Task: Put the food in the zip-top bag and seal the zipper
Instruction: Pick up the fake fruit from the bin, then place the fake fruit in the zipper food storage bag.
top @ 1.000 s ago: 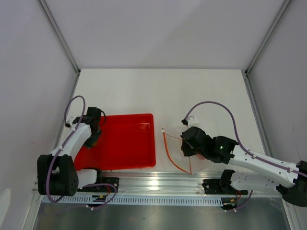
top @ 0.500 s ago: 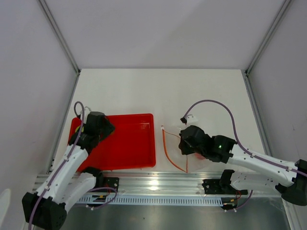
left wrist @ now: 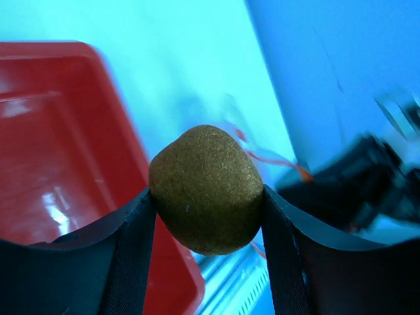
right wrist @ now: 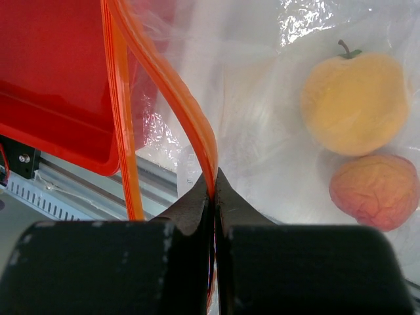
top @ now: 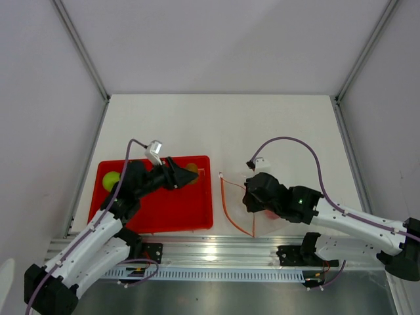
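My left gripper (left wrist: 207,195) is shut on the small brown fruit (left wrist: 207,189), which sits pinched between both pads. In the top view this gripper (top: 184,174) hangs over the right part of the red tray (top: 170,210). A green apple (top: 110,179) lies at the tray's left end. My right gripper (right wrist: 213,187) is shut on the orange zipper (right wrist: 197,131) of the clear zip-top bag (right wrist: 262,131), holding one lip up. Inside the bag lie a yellow fruit (right wrist: 352,103) and a pink-orange peach (right wrist: 374,191). The bag (top: 262,210) lies to the right of the tray.
The tray's right wall (right wrist: 59,125) stands close to the bag's mouth. A metal rail (top: 216,252) runs along the near table edge. White enclosure walls and aluminium posts (top: 82,49) bound the table. A cable (top: 295,141) loops above the right arm.
My left arm has swung from the tray's left end to its right part, carrying the brown fruit and uncovering the green apple. The right gripper has barely moved.
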Available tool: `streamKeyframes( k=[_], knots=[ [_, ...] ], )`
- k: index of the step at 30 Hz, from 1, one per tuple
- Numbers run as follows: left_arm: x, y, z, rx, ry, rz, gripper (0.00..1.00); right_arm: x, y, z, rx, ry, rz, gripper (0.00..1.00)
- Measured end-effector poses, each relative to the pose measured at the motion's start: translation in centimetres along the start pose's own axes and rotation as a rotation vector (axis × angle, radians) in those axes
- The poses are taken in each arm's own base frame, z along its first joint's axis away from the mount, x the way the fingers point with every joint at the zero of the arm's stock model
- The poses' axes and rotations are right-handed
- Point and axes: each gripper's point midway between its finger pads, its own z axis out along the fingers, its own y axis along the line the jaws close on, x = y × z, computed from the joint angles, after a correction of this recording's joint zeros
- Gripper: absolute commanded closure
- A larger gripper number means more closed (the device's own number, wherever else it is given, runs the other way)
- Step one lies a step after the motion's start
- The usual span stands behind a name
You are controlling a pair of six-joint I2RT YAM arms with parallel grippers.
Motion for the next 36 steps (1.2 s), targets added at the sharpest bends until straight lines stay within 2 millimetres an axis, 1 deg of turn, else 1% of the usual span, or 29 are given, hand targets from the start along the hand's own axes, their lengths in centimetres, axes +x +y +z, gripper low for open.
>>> streamKeyframes(
  k=[2, 5, 8, 10, 13, 15, 20, 24, 26, 29, 30, 31, 33, 34, 35, 36],
  knots=[
    [1.3, -2.2, 0.5, 0.118, 0.062, 0.036, 0.99, -0.1, 0.2, 0.0, -0.006, -0.006, 0.001, 1.00],
    [4.1, -5.2, 0.7, 0.267, 0.180, 0.096, 1.00, -0.2, 0.4, 0.4, -0.008, -0.006, 0.000, 1.00],
    [6.7, -7.0, 0.5, 0.341, 0.284, 0.139, 0.99, 0.0, 0.5, 0.9, 0.002, 0.004, -0.012, 1.00],
    [7.8, -7.8, 0.4, 0.374, 0.318, 0.161, 1.00, 0.0, 0.7, 1.1, 0.000, 0.004, -0.015, 1.00],
    [9.1, -8.8, 0.2, 0.417, 0.350, 0.183, 0.99, -0.3, 0.9, 1.0, -0.007, -0.002, -0.013, 1.00],
    [9.7, -9.1, 0.6, 0.429, 0.369, 0.187, 0.99, -0.7, 1.2, 0.8, -0.017, -0.012, -0.009, 1.00],
    [11.9, -8.9, 2.5, 0.400, 0.451, 0.176, 0.99, -1.7, 1.8, -0.5, -0.059, -0.054, 0.010, 1.00],
    [12.6, -9.4, 4.2, 0.344, 0.483, 0.160, 0.99, -2.6, 1.9, -1.6, -0.085, -0.095, 0.037, 1.00],
    [12.5, -9.2, 5.1, 0.285, 0.477, 0.149, 0.95, -2.7, 1.5, -2.0, -0.077, -0.107, 0.053, 1.00],
    [12.3, -8.7, 5.8, 0.215, 0.448, 0.152, 0.88, -2.9, 1.7, -2.6, -0.098, -0.117, 0.076, 1.00],
    [12.4, -8.5, 6.0, 0.198, 0.440, 0.157, 0.83, -2.9, 1.7, -2.8, -0.104, -0.123, 0.085, 1.00],
    [12.4, -8.4, 6.0, 0.184, 0.432, 0.162, 0.68, -3.0, 1.6, -3.1, -0.112, -0.129, 0.093, 1.00],
    [12.6, -8.1, 6.1, 0.155, 0.426, 0.170, 0.54, -3.0, 1.5, -3.4, -0.120, -0.140, 0.106, 1.00],
    [12.6, -8.1, 6.1, 0.145, 0.424, 0.173, 0.43, -3.0, 1.5, -3.6, -0.123, -0.144, 0.113, 1.00],
    [12.6, -8.0, 6.1, 0.138, 0.422, 0.175, 0.34, -3.0, 1.4, -3.7, -0.125, -0.146, 0.117, 1.00],
    [12.5, -8.0, 6.1, 0.133, 0.418, 0.179, 0.27, -3.0, 1.4, -3.7, -0.125, -0.146, 0.121, 1.00]
  ],
)
